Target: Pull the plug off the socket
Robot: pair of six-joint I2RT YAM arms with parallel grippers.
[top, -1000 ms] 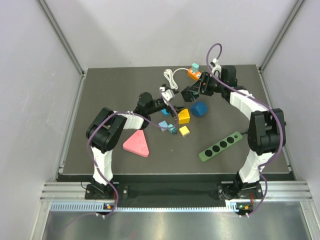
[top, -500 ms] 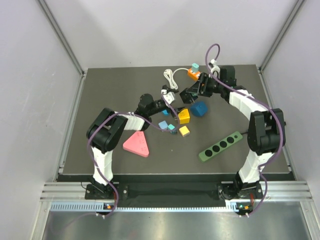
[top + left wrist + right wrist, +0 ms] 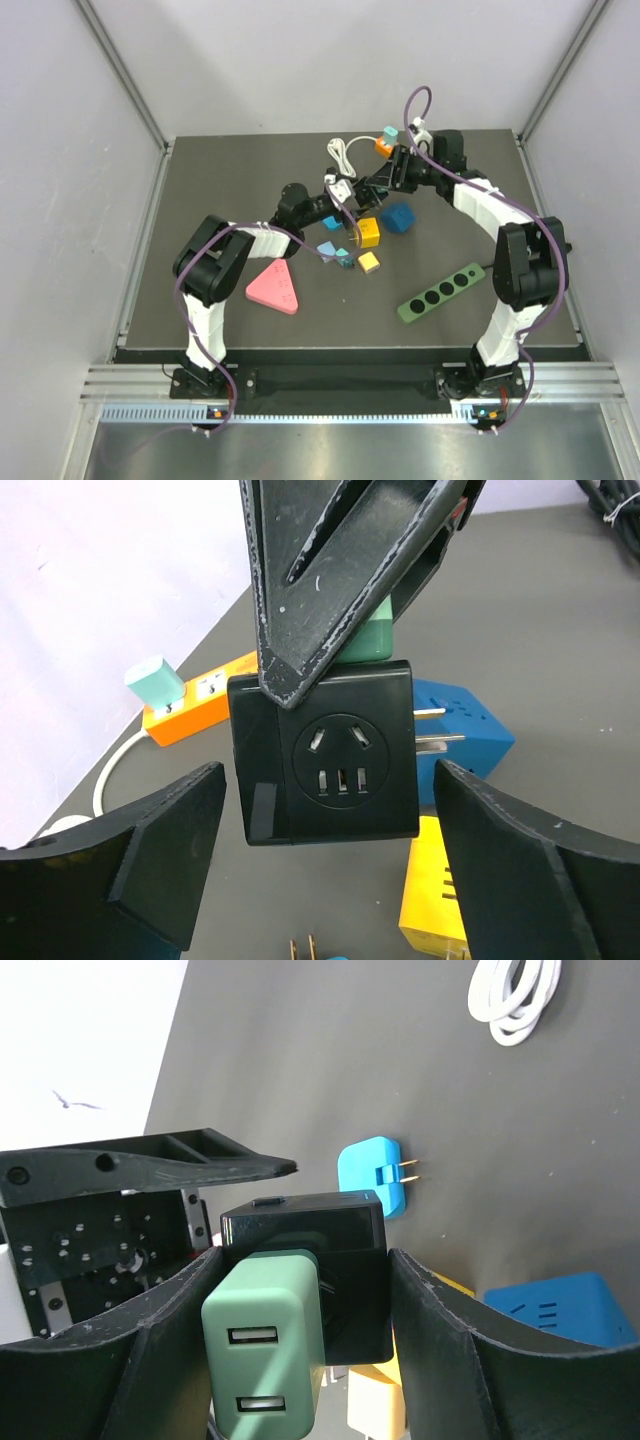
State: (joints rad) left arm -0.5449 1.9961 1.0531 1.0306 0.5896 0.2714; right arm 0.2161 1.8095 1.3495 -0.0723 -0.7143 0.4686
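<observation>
Grips black socket adapter (image 3: 340, 770), green USB plug (image 3: 265, 1345) seated, in right tool (image 3: 300, 1295). Holds left tool (image 3: 328, 780) wide, flanking it, apart

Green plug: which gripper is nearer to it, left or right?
Right. The right gripper clamps the socket, with the plug sitting between its fingers. The left gripper is open, flanking the socket's opposite face without touching.

Dark grey tabletop (image 3: 200, 200), 3 pale walls (image 3: 300, 60) (plain, evenly lit), aluminium rail (image 3: 130, 382) at near edge
</observation>
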